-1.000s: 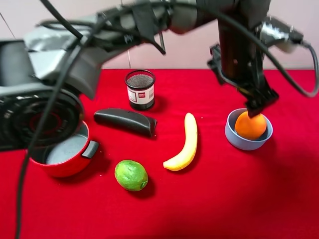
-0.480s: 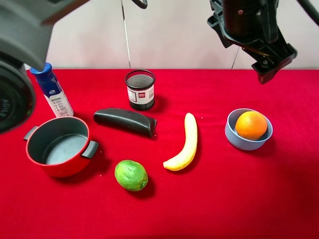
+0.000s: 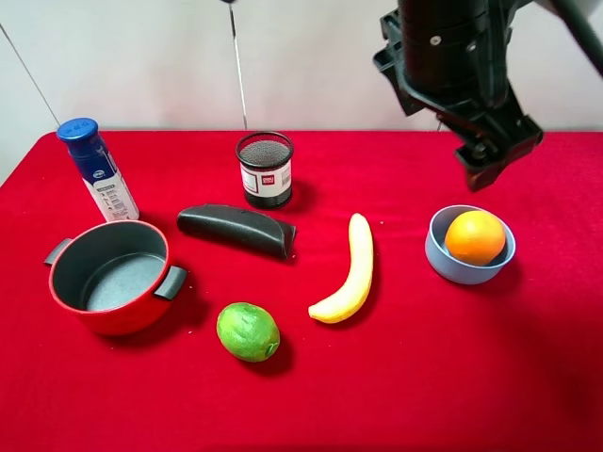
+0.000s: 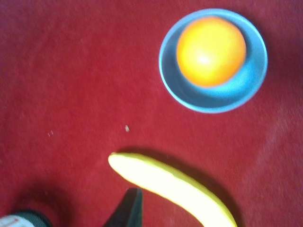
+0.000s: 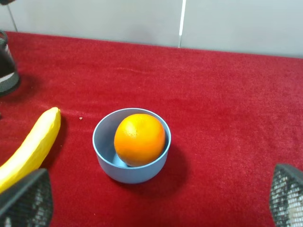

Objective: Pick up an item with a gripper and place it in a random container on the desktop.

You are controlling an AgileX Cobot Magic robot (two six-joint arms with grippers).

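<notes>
The orange fruit [image 3: 474, 235] lies inside the light blue bowl [image 3: 443, 259] on the right of the red cloth desktop [image 3: 396, 377]. My left gripper [image 3: 499, 160] reaches across and hangs high above and behind the bowl, empty, its jaws apart. The left wrist view looks straight down on the orange [image 4: 211, 51] in the bowl [image 4: 208, 101], with one black fingertip [image 4: 130, 210] showing. My right gripper [image 5: 156, 198] is partly open and high, facing the bowl [image 5: 130, 172] and orange [image 5: 139, 138]. It is out of the exterior high view.
A yellow banana [image 3: 349, 273] lies left of the bowl, with a green lime [image 3: 248, 331] further left. A red pot [image 3: 122, 320], a blue-capped bottle [image 3: 97, 169], a black mesh cup [image 3: 265, 169] and a black case [image 3: 236, 229] stand on the left half.
My left gripper has let go of the orange and risen from the bowl. Most of the left arm has swung up out of view, uncovering the bottle and pot. The orange stays in the bowl.
</notes>
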